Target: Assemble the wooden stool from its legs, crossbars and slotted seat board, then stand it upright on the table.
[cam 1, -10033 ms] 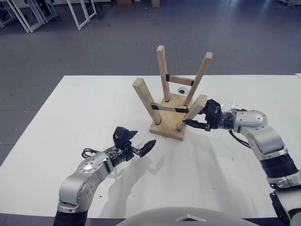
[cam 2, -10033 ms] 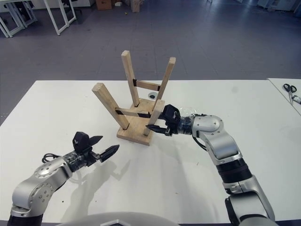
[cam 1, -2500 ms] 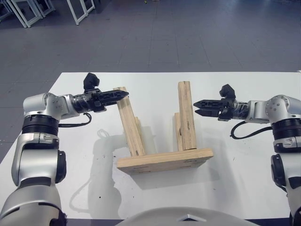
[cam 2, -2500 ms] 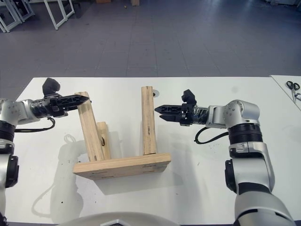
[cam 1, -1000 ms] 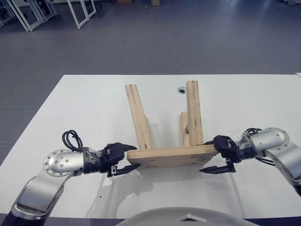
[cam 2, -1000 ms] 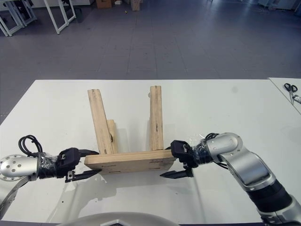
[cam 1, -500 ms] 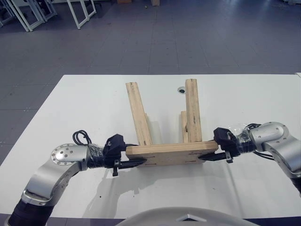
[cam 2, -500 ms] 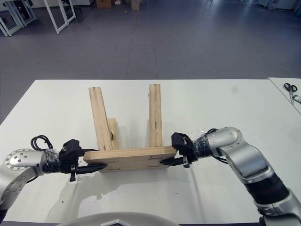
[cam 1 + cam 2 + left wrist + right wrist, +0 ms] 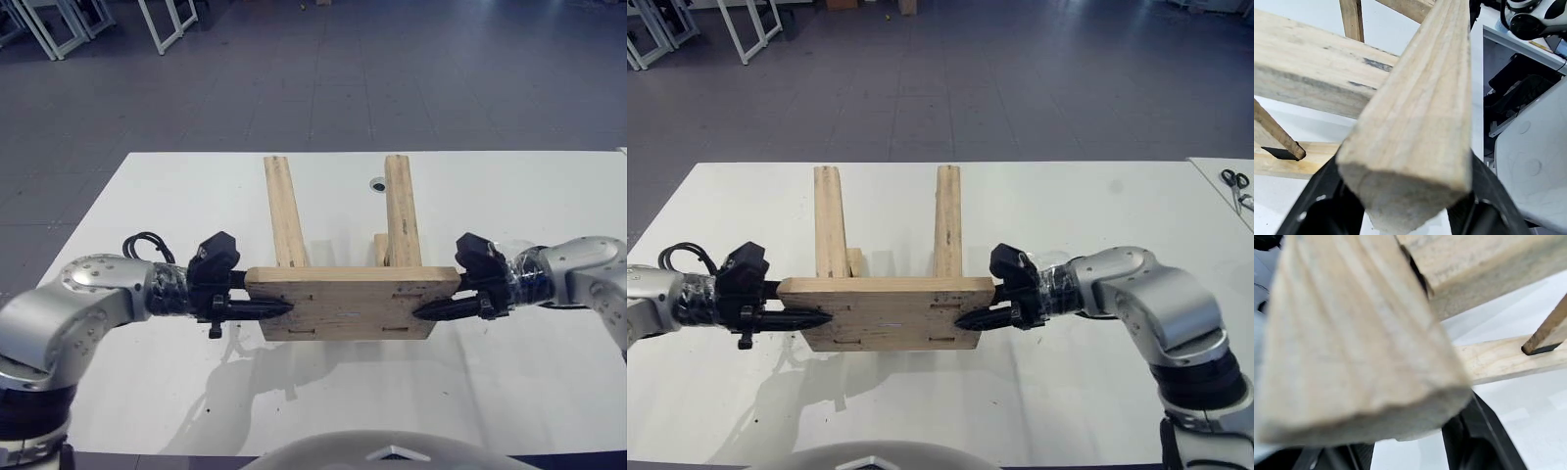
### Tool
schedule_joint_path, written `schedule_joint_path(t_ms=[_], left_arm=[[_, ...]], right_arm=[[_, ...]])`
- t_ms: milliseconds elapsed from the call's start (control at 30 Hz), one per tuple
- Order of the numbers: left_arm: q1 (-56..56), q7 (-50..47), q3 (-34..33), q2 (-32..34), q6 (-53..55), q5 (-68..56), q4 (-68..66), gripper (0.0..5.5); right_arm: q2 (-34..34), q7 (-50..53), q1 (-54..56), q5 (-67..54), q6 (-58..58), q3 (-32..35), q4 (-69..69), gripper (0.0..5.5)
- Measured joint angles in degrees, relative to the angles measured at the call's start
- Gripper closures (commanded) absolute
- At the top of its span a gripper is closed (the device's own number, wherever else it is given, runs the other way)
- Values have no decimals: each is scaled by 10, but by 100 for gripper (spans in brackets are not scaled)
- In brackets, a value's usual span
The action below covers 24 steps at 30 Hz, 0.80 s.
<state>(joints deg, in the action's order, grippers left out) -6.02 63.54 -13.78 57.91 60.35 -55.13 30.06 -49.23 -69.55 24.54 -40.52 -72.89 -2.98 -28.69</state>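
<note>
Stool (image 9: 349,282) of pale, rough-sawn wood hangs over your white table (image 9: 549,392), its square legs (image 9: 285,211) pointing away from you. Its flat, slotted seat board (image 9: 338,318) faces you, clamped at either end by your left gripper (image 9: 263,307) and right gripper (image 9: 431,310).

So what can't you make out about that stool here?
- Most of the far legs: in the head views they sit behind the seat board and the near legs.
- Whether the legs' far ends rest on the table: the legs themselves cover the contact.
- One finger each of the left claw and right claw: behind the board in the head views. In the wrist views its blurred end covers the fingertips.
</note>
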Motion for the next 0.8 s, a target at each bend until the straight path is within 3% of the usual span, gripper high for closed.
schedule_joint_path(t_ms=[167, 300, 367, 467, 567, 633, 800], left_arm=[[-46, -32, -36, 62, 76, -191, -65, 368], [-139, -120, 18, 49, 121, -351, -198, 301], [-180, -170, 57, 21, 144, -408, -260, 268], [-233, -241, 99, -20, 171, -448, -368, 215], [-311, -317, 119, -89, 198, -434, -547, 166], [-362, -358, 117, -126, 206, -398, -665, 123], [-401, -349, 72, -130, 225, -298, -749, 91]], right_arm=[[-26, -10, 113, -160, -144, 17, 78, 400], [-25, 36, 262, -345, -186, -82, 332, 400], [-2, 69, 331, -414, -187, -166, 487, 400], [38, 111, 398, -458, -186, -229, 677, 380], [110, 172, 443, -445, -187, -216, 886, 326], [147, 206, 461, -421, -192, -170, 993, 280], [152, 255, 472, -351, -195, -77, 1055, 186]])
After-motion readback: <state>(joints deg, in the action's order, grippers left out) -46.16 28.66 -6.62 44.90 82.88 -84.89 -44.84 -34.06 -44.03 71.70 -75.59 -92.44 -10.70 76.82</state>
